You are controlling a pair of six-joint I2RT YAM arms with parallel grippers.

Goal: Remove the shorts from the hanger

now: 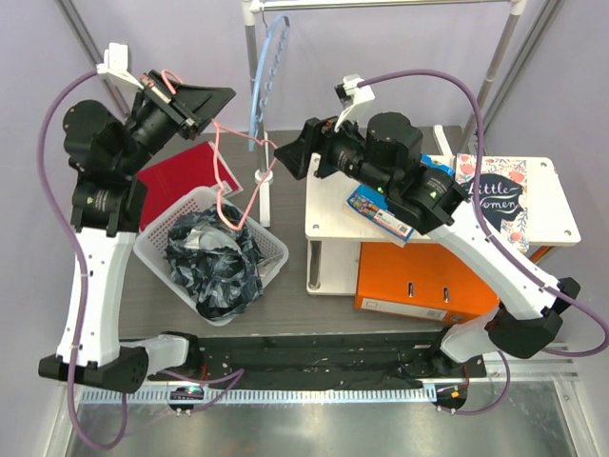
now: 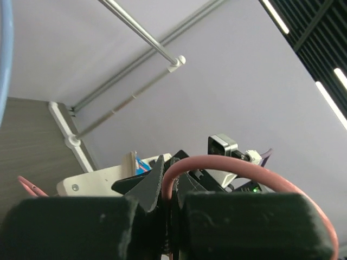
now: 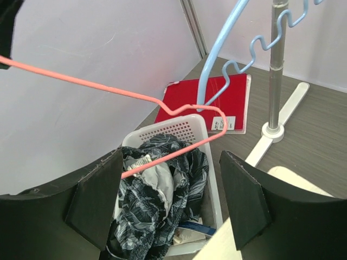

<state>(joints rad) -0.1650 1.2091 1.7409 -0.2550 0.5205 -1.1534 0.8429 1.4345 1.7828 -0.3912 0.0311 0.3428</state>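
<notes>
- Top external view: the shorts (image 1: 214,257) lie heaped in the white basket (image 1: 171,219), at 7 o'clock from the hanger (image 3: 81,79). They look soft, light and limp, so pinch a raised fold.
- Hanger: thin springy wire, apparently bare.
- Left gripper (image 1: 211,99): clenched on the hanger's hook end.
- Right gripper (image 1: 285,160): jaws spread wide, holding nothing, at 3 o'clock from the hanger.

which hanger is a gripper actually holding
The thin pink wire hanger, clamped in the left gripper. The thicker light-blue hanger hangs up by the rail, touched by neither gripper.
</notes>
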